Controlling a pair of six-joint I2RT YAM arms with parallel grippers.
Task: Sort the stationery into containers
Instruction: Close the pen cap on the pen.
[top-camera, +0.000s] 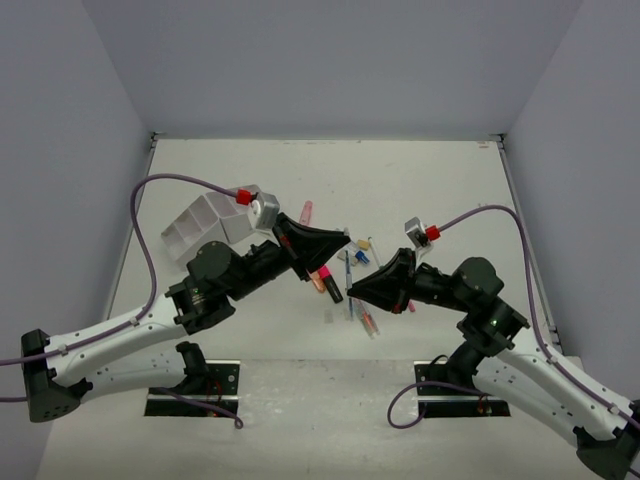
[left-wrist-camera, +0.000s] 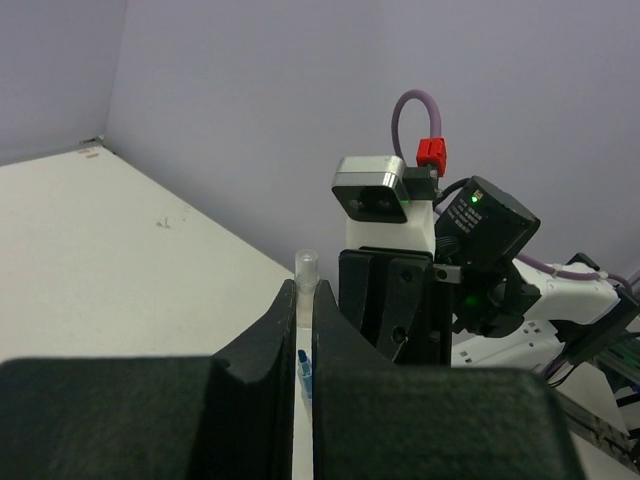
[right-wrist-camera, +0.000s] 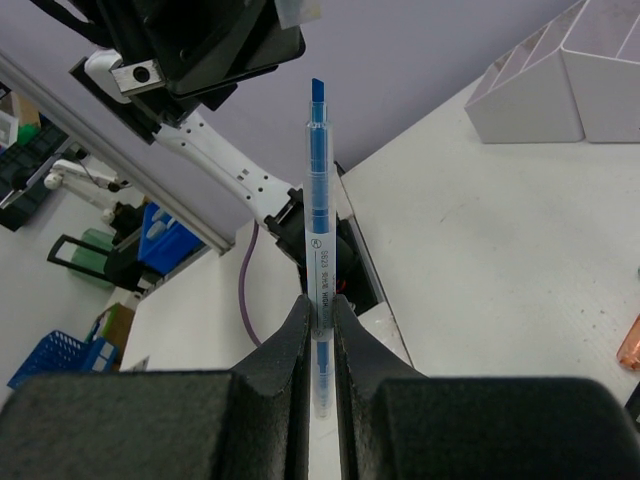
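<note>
Item 1, right gripper (right-wrist-camera: 320, 312): jaws clamped on a blue pen (right-wrist-camera: 318, 200) near its lower end; the shaft points to twelve o'clock in the right wrist view, bare tip uppermost, clear of the table (top-camera: 430, 180).

Item 2, left gripper (left-wrist-camera: 305, 300): jaws pressed together on a thin pale piece (left-wrist-camera: 306, 265) whose clear end pokes out at twelve o'clock; the blue speck lower down is the tip of the pen in my right gripper, seen beyond my left fingers; I take the pale piece for a cap.

Item 3, stationery (top-camera: 345, 290): a loose heap on the table between my two grippers, with an orange marker (top-camera: 322, 278) and a separate pink-ended black one among it; one pink piece (top-camera: 306, 210) lies apart at eleven o'clock of the heap.

Item 4, containers (top-camera: 205, 225): white, divided by thin walls, at ten o'clock of the heap, well apart from my right gripper.

Step, as I judge it: both picks made, carry pending; the pen and the clear cap next need bringing together, before any carry to the containers; my left arm lies across the right one's path.

Obscured: compartment contents; part of the heap under my grippers; the containers are cut off at the right wrist view's edge.
</note>
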